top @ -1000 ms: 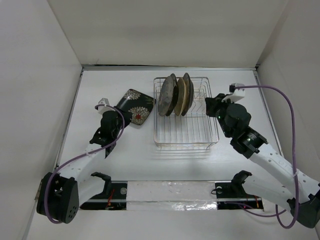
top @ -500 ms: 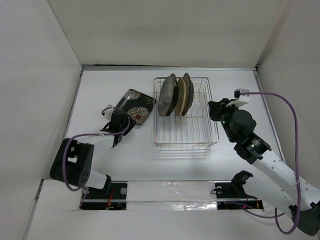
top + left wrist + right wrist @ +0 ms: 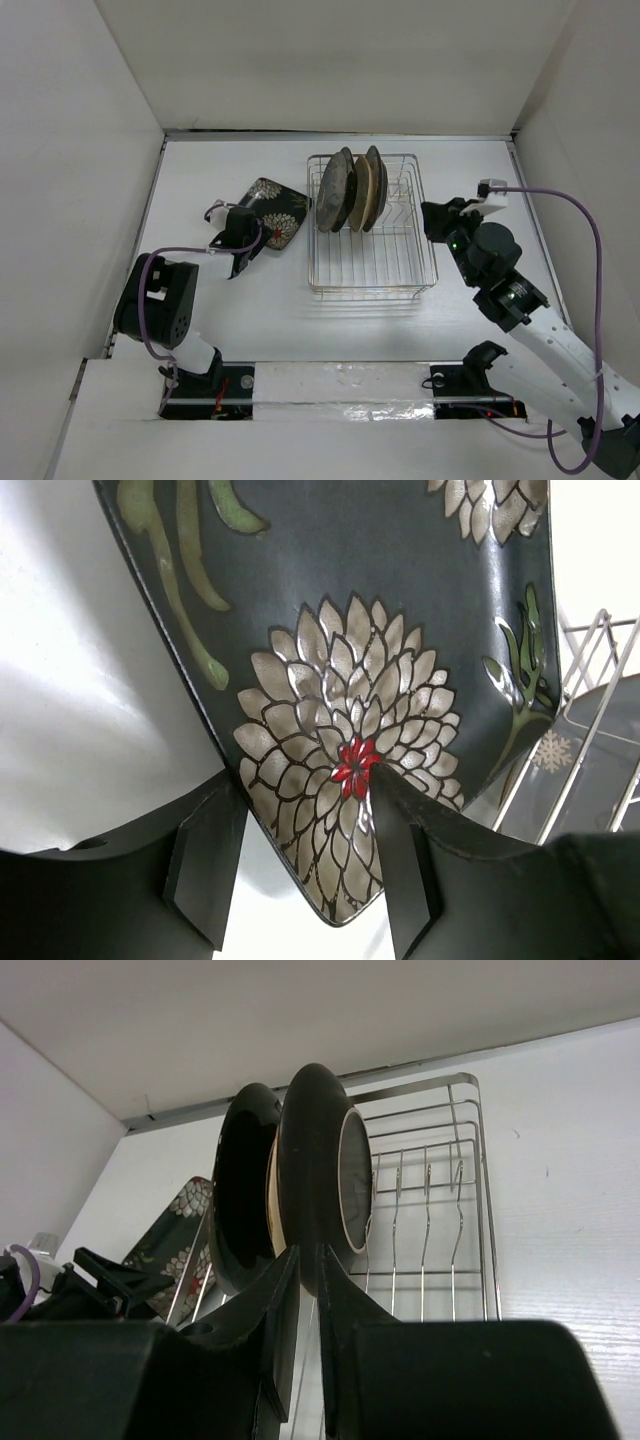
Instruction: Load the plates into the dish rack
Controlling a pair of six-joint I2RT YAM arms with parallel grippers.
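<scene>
left pincer point(image 3: 305, 785), released, straddles a corner of the black square plate point(image 3: 350, 630); right pincer point(image 3: 307, 1255) is clenched empty near the dish rack point(image 3: 472, 1175).

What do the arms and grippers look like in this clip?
Both the left arm and the right arm combine white link shells with black cylindrical joint housings. A purple cable loops along each arm and ends near a white wrist mount. The left gripper and the right gripper have flat, matte-black, unmarked fingers. A small green light shows near the right arm's wrist.
</scene>
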